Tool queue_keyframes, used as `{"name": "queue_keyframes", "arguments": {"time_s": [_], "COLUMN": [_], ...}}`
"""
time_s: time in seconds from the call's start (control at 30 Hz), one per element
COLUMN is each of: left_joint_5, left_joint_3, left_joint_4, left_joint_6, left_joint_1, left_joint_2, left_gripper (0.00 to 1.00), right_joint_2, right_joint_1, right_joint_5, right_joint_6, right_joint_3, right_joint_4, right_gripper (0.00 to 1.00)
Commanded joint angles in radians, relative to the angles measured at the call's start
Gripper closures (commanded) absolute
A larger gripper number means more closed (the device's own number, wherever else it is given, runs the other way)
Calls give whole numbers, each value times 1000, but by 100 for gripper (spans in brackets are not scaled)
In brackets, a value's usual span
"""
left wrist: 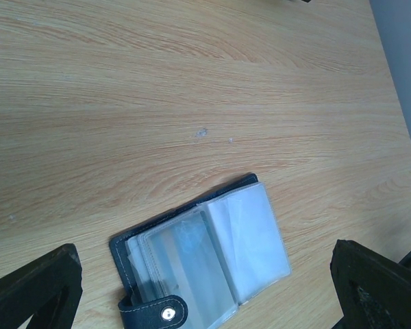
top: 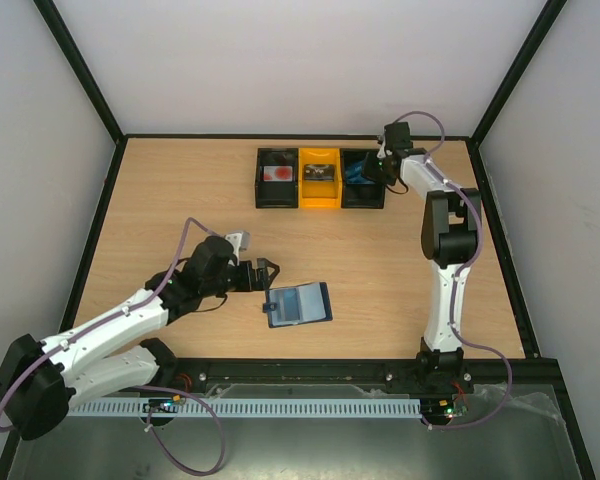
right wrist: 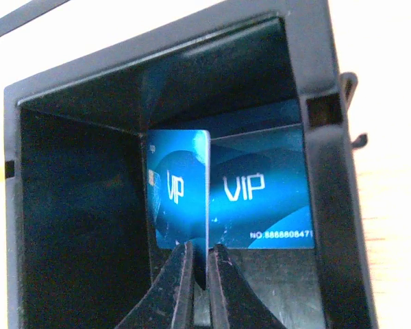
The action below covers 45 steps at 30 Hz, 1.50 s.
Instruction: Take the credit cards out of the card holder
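The dark navy folding card holder (top: 300,304) lies open on the pale wood surface (top: 180,200), a little toward 6 o'clock from the middle. Its clear plastic sleeves face up and a snap tab (left wrist: 166,314) sits on one edge. The left end effector (top: 269,277) hovers just beside it at its 10 o'clock, spread wide. Seen from that wrist, the holder sits low between the two black fingers (left wrist: 34,291), apart from both. At 12 o'clock stands a row of three small open boxes: black (top: 259,180), yellow (top: 319,203) and black (top: 362,203). The right end effector (right wrist: 200,264) reaches into the right-hand black box. Its tips are pinched nearly together on the lower edge of an upright bright blue VIP card (right wrist: 178,188). A second blue VIP card (right wrist: 264,192) shows deeper in the box, at the first card's 3 o'clock.
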Motion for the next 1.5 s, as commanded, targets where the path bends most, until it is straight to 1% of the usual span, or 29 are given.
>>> {"name": "queue_keyframes", "arguments": {"time_s": [0.0, 0.2, 0.5, 0.63, 0.77, 0.9, 1.2, 1.47], "left_joint_5": [21, 15, 19, 32, 61, 61, 53, 97], "left_joint_3": [14, 2, -8, -22, -45, -43, -34, -76], "left_joint_4": [29, 31, 15, 24, 55, 48, 6, 52], "left_joint_6": [-15, -26, -47, -63, -75, -69, -60, -83], "left_joint_1": [6, 6, 7, 6, 6, 6, 5, 2], "left_joint_2": [11, 16, 53, 82, 101, 112, 109, 75], "left_gripper": [0, 0, 0, 0, 0, 0, 5, 10], "right_joint_2": [19, 19, -37, -106, -187, -273, -541, -773], "right_joint_1": [-5, -5, -5, -4, 2, 25, 109, 212], "right_joint_5": [60, 91, 74, 59, 29, 16, -15, -29], "right_joint_6": [6, 31, 109, 139, 166, 170, 186, 249], "right_joint_3": [52, 74, 64, 0, -98, -204, -532, -826], "right_joint_4": [-25, -43, -68, -46, -3, 14, 116, 244], "right_gripper": [91, 82, 76, 73, 73, 72, 72, 72]}}
